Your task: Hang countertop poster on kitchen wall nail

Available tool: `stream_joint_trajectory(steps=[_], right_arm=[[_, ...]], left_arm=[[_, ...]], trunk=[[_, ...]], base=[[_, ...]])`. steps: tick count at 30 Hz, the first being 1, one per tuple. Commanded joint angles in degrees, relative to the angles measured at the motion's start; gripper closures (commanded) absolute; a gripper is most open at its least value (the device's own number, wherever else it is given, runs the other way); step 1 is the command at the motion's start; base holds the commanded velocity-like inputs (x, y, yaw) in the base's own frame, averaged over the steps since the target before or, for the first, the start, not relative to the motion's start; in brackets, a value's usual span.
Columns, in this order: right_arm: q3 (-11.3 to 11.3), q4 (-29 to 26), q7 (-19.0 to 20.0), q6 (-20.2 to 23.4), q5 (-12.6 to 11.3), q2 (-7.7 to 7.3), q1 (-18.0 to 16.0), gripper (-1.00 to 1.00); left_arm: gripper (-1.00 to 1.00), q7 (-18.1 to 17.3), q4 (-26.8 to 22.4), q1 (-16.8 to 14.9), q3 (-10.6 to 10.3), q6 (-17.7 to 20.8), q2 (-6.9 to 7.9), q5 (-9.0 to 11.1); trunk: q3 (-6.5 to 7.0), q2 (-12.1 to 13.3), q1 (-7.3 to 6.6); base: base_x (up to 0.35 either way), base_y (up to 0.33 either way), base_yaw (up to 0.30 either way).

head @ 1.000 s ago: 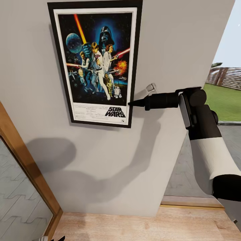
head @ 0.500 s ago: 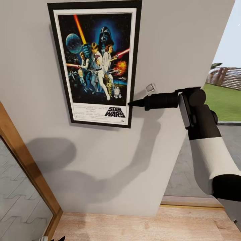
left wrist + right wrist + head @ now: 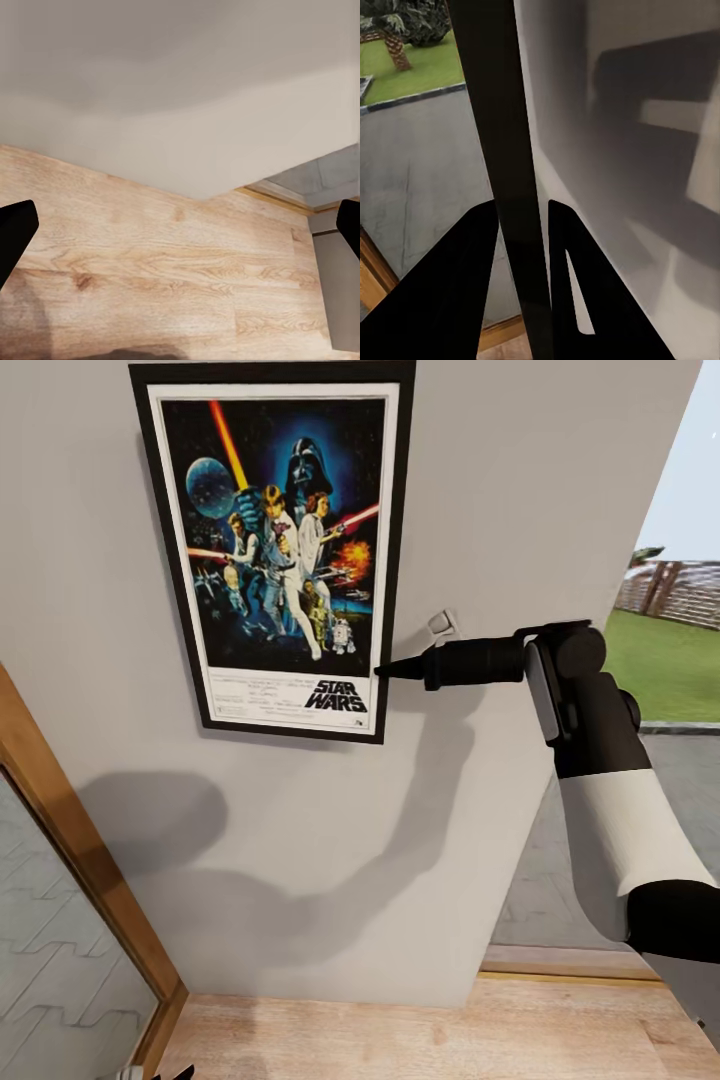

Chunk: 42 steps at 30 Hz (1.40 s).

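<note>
In the head view we see the poster (image 3: 272,550) upright and held just off the grey wall (image 3: 520,490), in front of the upper left part of that wall. Its black frame, white border and "STAR WARS" title at the lower edge are all legible. Our right gripper (image 3: 385,671) reaches in from the right, level with the title band, and meets the poster's right edge near the lower right corner. In the right wrist view the right gripper (image 3: 521,225) has its jaws clamped on the thin black frame edge (image 3: 499,135) of the poster, one finger (image 3: 457,285) on either side of it, with the wall just beside it. A small grey fitting (image 3: 442,625) projects from the wall just above the gripper body; we cannot tell what it is.

In the left wrist view the left gripper (image 3: 180,229) points down at the wooden floor (image 3: 150,262) near the foot of the wall. Its jaws stand wide apart and hold nothing.

A wooden frame (image 3: 80,860) runs diagonally along the wall's lower left edge. Beyond the wall's right edge we see a lawn (image 3: 665,660) and paving (image 3: 560,880) outdoors.
</note>
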Motion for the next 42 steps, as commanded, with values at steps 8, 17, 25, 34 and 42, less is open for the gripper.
stream_joint_trajectory(steps=[8,17,25,34,42], right_arm=[[0.0,0.4,-0.1,0.5,0.0,-0.01,-0.1,1.0],[-0.1,1.5,-0.2,0.5,0.0,0.0,-0.1,1.0],[-0.1,1.6,-0.2,0.5,0.0,0.0,-0.1,1.0],[-0.1,1.6,-0.2,0.5,-0.1,0.0,-0.7,1.0],[-0.1,1.5,-0.2,0.5,-0.1,0.0,-0.9,1.0]], left_arm=[[-1.0,-0.1,0.0,-0.1,-0.5,-0.3,-0.02,0.4],[-1.0,-0.1,0.0,-0.1,-0.5,-0.3,0.0,0.4],[-1.0,-0.1,0.0,-0.1,-0.5,-0.3,-0.01,0.4],[-1.0,-0.1,0.0,-0.1,-0.5,-0.3,-0.03,0.4],[-1.0,-0.1,0.0,-0.1,-0.5,-0.3,0.0,0.4]], trunk=[[-0.13,-0.1,0.04],[-0.13,-0.1,0.04],[-0.13,-0.1,0.04],[-0.13,-0.1,0.04],[-0.13,-0.1,0.04]], base=[[0.0,0.0,0.0],[0.0,0.0,0.0],[0.0,0.0,0.0],[0.0,0.0,0.0],[0.0,0.0,0.0]])
